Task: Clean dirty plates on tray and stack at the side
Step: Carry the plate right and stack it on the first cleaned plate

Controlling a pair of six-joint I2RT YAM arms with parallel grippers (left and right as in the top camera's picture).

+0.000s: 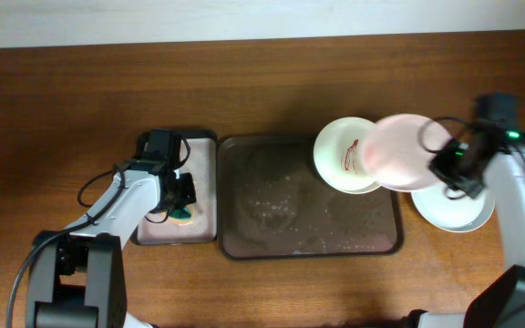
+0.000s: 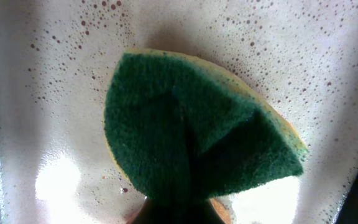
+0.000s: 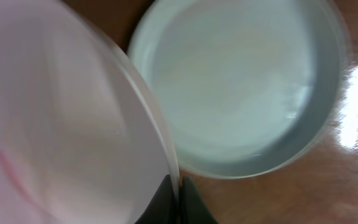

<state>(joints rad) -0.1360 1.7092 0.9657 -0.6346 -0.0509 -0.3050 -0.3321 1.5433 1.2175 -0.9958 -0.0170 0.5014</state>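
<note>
right jaws: clamped on your held plate [image 1: 399, 150] rim
left jaws: pinching sponge [image 2: 191, 130] (well left)
side plate [image 3: 229, 81]: just right of it

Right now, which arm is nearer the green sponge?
Left. The left fingers pinch the sponge over the pink tray; the right fingers are far across the brown tray, holding a lifted plate by its rim.

Left arm [image 1: 121, 205] and right arm [image 1: 522, 205]: white links, black joints; black cables (one green light).
</note>
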